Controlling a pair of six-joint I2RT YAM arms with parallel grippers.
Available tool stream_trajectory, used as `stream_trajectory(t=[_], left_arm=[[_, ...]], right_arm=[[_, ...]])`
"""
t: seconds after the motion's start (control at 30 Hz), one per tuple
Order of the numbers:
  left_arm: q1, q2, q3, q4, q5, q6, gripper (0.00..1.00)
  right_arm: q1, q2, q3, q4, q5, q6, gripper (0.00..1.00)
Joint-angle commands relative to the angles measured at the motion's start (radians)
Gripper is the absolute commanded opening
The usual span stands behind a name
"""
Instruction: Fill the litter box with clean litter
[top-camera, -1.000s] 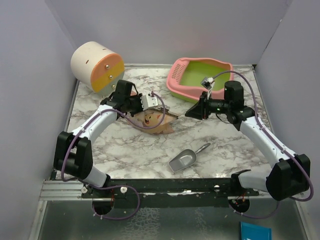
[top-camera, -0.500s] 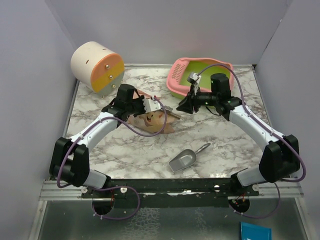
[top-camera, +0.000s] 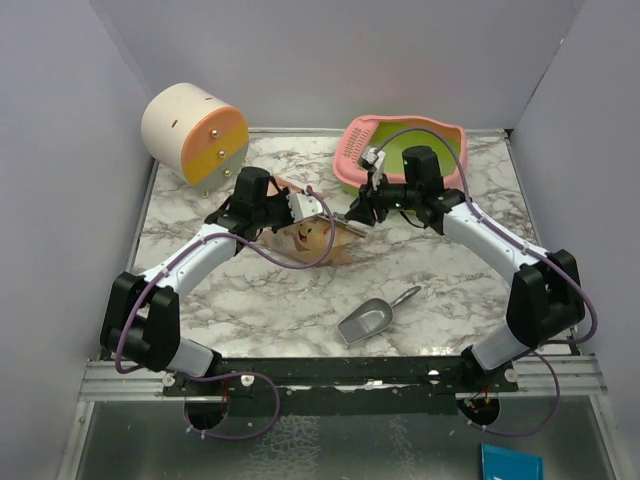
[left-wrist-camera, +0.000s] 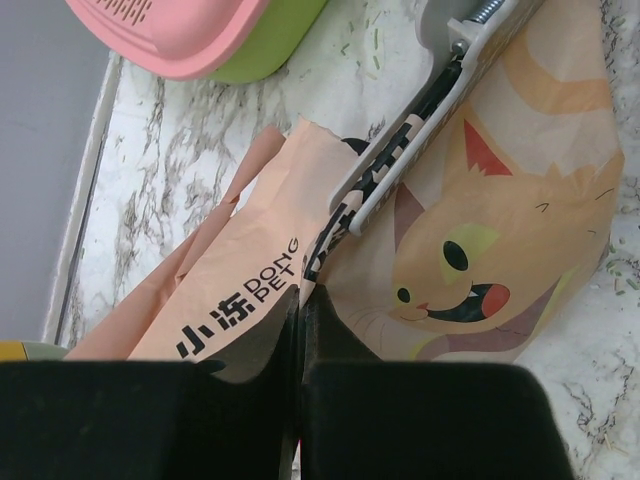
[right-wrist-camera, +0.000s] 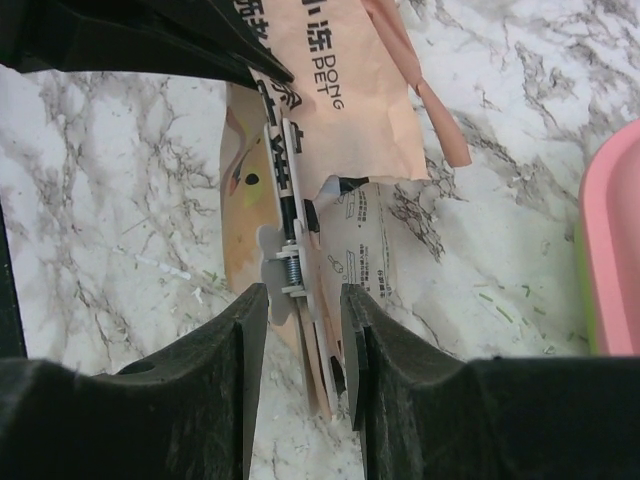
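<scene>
The litter box (top-camera: 445, 135), pink rim and lime-green basin, stands at the back right; its corner shows in the left wrist view (left-wrist-camera: 190, 35) and its rim in the right wrist view (right-wrist-camera: 615, 260). No clean litter shows in the basin. The beige cat-printed bag (top-camera: 318, 240) lies mid-table, closed by a white spring clip (right-wrist-camera: 292, 235), also in the left wrist view (left-wrist-camera: 440, 110). My left gripper (top-camera: 285, 208) is shut on the bag's folded top edge (left-wrist-camera: 250, 300). My right gripper (right-wrist-camera: 303, 300) is open, its jaws just short of the clip's handle end.
A cream-and-orange cylinder (top-camera: 195, 133) lies at the back left. A grey metal scoop (top-camera: 370, 320) lies near the front, right of centre. A few stray granules dot the marble top (left-wrist-camera: 620, 265). Grey walls close in three sides.
My right arm has swung left from beside the litter box to the bag, and its open jaws are now nearing the clip. My left gripper has kept hold of the bag, shifting slightly.
</scene>
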Motion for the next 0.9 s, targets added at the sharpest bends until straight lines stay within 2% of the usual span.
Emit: stream_trajectory(t=[0.0,0.43,0.87], left_arm=[[-0.010,-0.042,0.017,0.229,0.001,-0.052,0.00],[-0.012,-0.108,-0.053,0.241,-0.067,-0.098,0.03],[-0.012,-0.087,-0.004,0.198,-0.096,-0.143,0.00]], right_arm=[[0.043,0.070,0.049,-0.001,0.050,-0.028,0.36],[0.091,0.092,0.047,-0.003,0.076,-0.026,0.37],[0.142,0.035,-0.009,0.017,0.211,-0.028,0.38]])
